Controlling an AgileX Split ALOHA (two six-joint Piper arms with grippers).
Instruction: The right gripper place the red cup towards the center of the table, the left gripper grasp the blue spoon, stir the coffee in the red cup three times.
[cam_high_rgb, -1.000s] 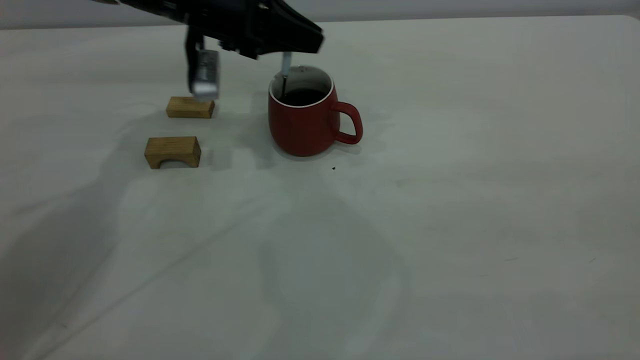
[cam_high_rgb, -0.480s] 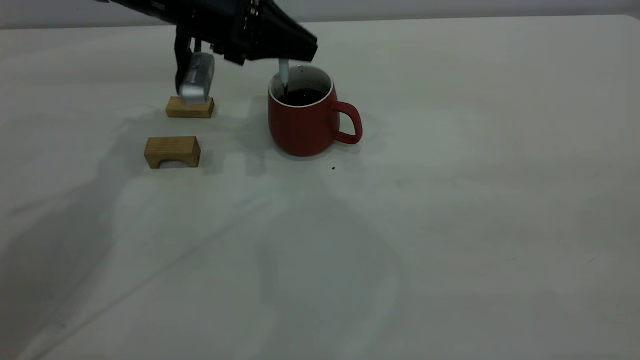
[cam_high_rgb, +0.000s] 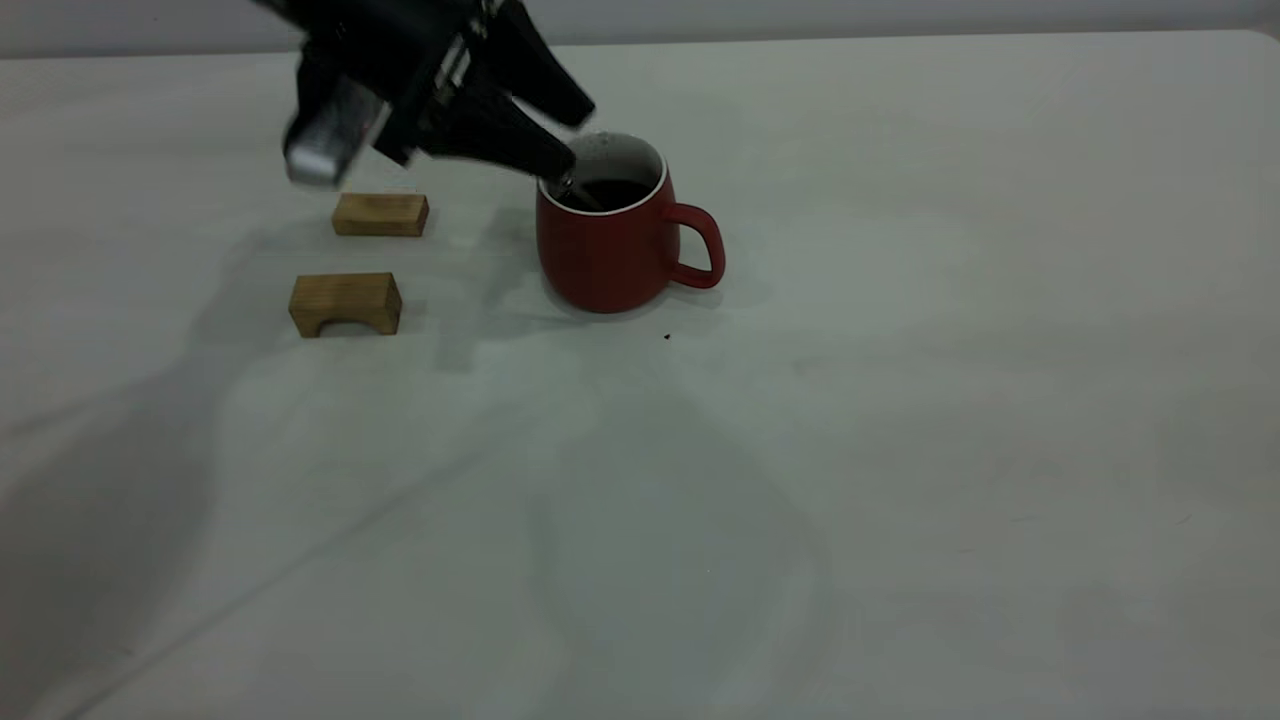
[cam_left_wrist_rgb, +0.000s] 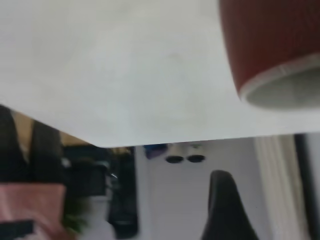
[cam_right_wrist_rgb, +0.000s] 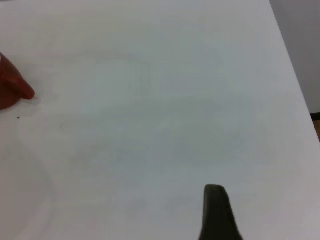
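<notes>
From outside: two wooden blocks (cam_high_rgb: 365, 260) lie left of the red cup (cam_high_rgb: 610, 245) (nothing between them). The left gripper (cam_high_rgb: 568, 140) tilts over the cup's left rim, fingers spread around the blue spoon (cam_high_rgb: 572, 187) in the coffee (cam_high_rgb: 612, 192).

Left wrist: cup, table (cam_left_wrist_rgb: 125, 75).

Right wrist: the right gripper (cam_right_wrist_rgb: 217, 215) hovers, jaw state unclear.

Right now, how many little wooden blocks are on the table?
2. One flat wooden block lies farther back, left of the red cup. The arched wooden block sits nearer the camera, in front of it. None seems hidden.
</notes>
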